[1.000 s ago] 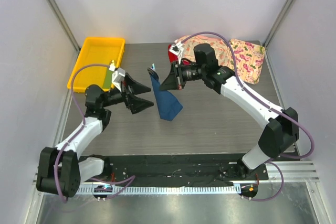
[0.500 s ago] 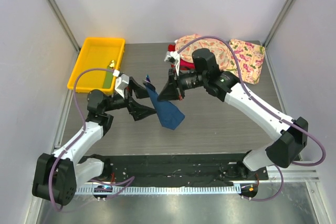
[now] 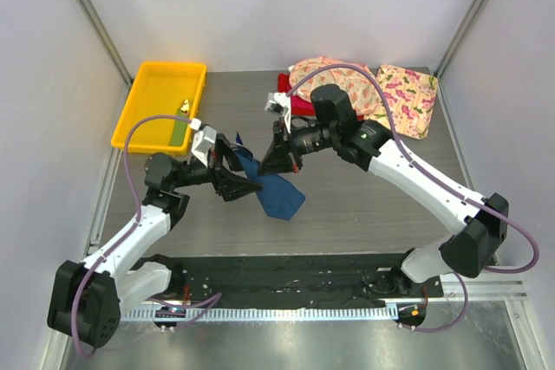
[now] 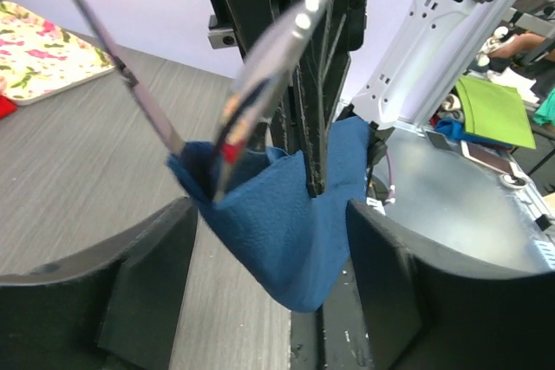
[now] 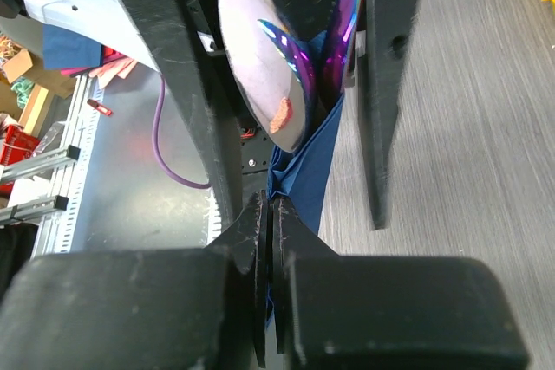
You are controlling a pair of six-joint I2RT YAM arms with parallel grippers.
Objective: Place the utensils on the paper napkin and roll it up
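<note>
The dark wood-grain surface (image 3: 373, 214) spreads out ahead of me, shut in by plain white walls (image 3: 260, 6) at 9, 12 and 3 o'clock. At 1 o'clock, along the far edge, lie two pink floral cloths (image 3: 408, 97), with a red cloth (image 3: 284, 84) just beside them toward 12. At 10 o'clock sits a yellow tray (image 3: 139, 119). It holds a flat green strip (image 3: 178, 132) and, just past that toward 12, a tiny yellow object (image 3: 185, 107). Near the middle of the surface the paper napkin (image 3: 279, 195) hangs between my two arms, folded into a navy pouch. The utensils (image 4: 286, 36) stand tilted in it, a silver spoon head and a shiny purple knife blade poking out at the top. My right jaws, reaching in from 3 o'clock, are pressed together on the napkin's upper fold. My left jaws, coming from 9 o'clock, stand wide apart with one on each side of the pouch. I cannot tell whether they touch the paper.
</note>
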